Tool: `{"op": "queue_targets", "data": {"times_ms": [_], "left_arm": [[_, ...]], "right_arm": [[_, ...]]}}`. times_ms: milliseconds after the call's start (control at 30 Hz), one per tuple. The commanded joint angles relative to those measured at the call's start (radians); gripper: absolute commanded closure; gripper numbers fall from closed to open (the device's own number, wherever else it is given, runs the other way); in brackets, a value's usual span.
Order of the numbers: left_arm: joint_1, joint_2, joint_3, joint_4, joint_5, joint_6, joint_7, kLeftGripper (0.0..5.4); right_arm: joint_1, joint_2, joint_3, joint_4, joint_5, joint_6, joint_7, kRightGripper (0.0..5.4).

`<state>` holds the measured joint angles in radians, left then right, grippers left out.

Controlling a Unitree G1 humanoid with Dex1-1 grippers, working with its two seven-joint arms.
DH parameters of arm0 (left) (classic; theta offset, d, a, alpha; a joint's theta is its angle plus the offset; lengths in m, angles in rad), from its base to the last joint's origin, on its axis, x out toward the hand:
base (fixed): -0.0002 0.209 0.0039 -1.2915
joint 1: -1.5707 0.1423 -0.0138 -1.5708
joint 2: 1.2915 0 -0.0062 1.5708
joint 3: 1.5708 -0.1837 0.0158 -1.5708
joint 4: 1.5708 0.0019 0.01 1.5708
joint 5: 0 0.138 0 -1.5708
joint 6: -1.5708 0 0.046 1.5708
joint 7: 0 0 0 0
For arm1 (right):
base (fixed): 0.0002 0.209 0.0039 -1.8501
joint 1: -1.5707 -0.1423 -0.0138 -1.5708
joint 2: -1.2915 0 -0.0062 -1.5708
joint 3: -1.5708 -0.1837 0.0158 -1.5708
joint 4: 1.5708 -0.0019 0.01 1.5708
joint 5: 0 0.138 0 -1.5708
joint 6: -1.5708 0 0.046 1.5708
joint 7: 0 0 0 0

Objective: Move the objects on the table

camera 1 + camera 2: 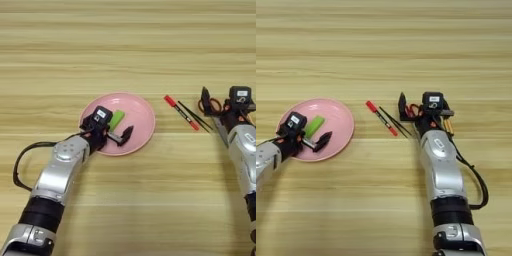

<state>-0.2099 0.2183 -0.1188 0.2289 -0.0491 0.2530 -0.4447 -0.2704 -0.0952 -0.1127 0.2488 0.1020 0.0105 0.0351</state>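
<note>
- Lying on the pink plate (140,112), left of centre on the table (128,45), is the green block (117,120).
- The left gripper (120,135) hovers over the plate beside the block, fingers spread, holding nothing.
- The marker (181,112) and black stick (195,116) lie right of the plate.
- Farther right, the right gripper (406,111) sits at the scissors (214,105); it is open, holding nothing.
- An orange-handled tool (449,126) lies beyond.
</note>
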Motion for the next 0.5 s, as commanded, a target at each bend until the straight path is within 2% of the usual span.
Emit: {"op": "queue_targets", "data": {"times_ms": [33, 500], "left_arm": [[-0.014, 0.012, 0.009, 0.009, -0.003, 0.03, -0.005, 0.01], [-0.028, 0.02, -0.007, 0.033, 0.019, 0.044, -0.006, 0.01]], "right_arm": [[-0.002, 0.008, 0.003, -0.014, -0.004, 0.014, -0.006, 0.0], [-0.003, 0.01, 0.003, -0.013, 0.0, 0.015, -0.01, 0.0]]}}
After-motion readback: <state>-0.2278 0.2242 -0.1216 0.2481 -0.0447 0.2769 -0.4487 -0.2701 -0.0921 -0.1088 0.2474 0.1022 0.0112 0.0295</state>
